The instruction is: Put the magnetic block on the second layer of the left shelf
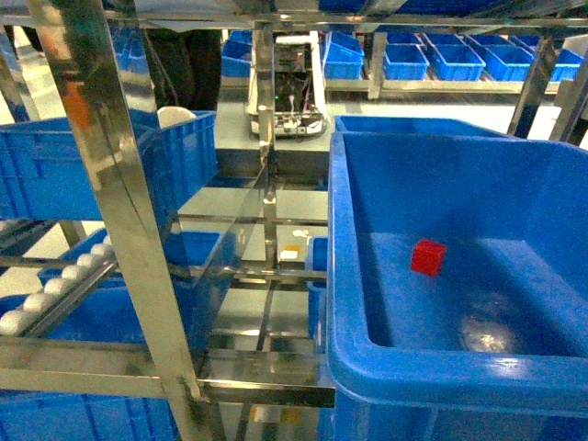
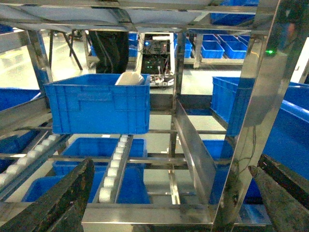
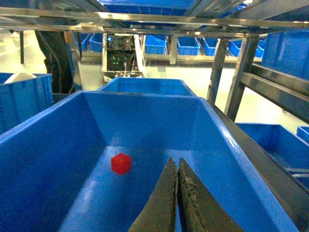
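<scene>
The magnetic block [image 1: 427, 257] is a small red cube lying on the floor of a large blue crate [image 1: 349, 276] at the right; no gripper holds it. In the right wrist view my right gripper [image 3: 175, 160] is shut and empty over this crate, and the block [image 3: 120, 163] sits a little left of its tips. My left gripper [image 2: 170, 165] is open and empty, facing the steel rack. The left shelf second layer [image 2: 115, 166], a tier with white rollers, carries a deep blue crate [image 2: 96, 104] with a white object in it. Neither gripper shows in the head view.
A square steel post [image 1: 119, 211] stands close in front at the left, and the same post [image 2: 256, 111] is near my left gripper's right finger. Lower tiers hold more blue crates [image 2: 104, 147]. A wheeled machine [image 1: 289, 92] and rows of blue bins [image 1: 459, 60] lie beyond.
</scene>
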